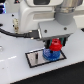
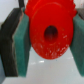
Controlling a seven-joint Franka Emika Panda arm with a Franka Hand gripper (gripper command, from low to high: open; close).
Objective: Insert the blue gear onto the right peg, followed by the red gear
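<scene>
White table (image 1: 12, 67) fills the exterior view, glossy and pale, with the arm reaching down over a plate near the middle. Seen from the wrist, the fingers (image 2: 14, 47) have green pads and are clamped on the red gear (image 2: 50, 32), one at nine o'clock of it and one at three, both pressing its rim; its dark centre hole faces the camera. From outside, the gripper (image 1: 54, 44) holds the red gear (image 1: 55, 46) directly over the blue gear (image 1: 51, 54), close above it or touching; which of the two I cannot tell. That blue disc lies on the plate (image 1: 35, 59), a grey rectangle with a black edge, toward its three o'clock end. A small dark peg shows on the plate, left of the blue gear. A black cable (image 1: 15, 34) runs from nine o'clock to the arm.
</scene>
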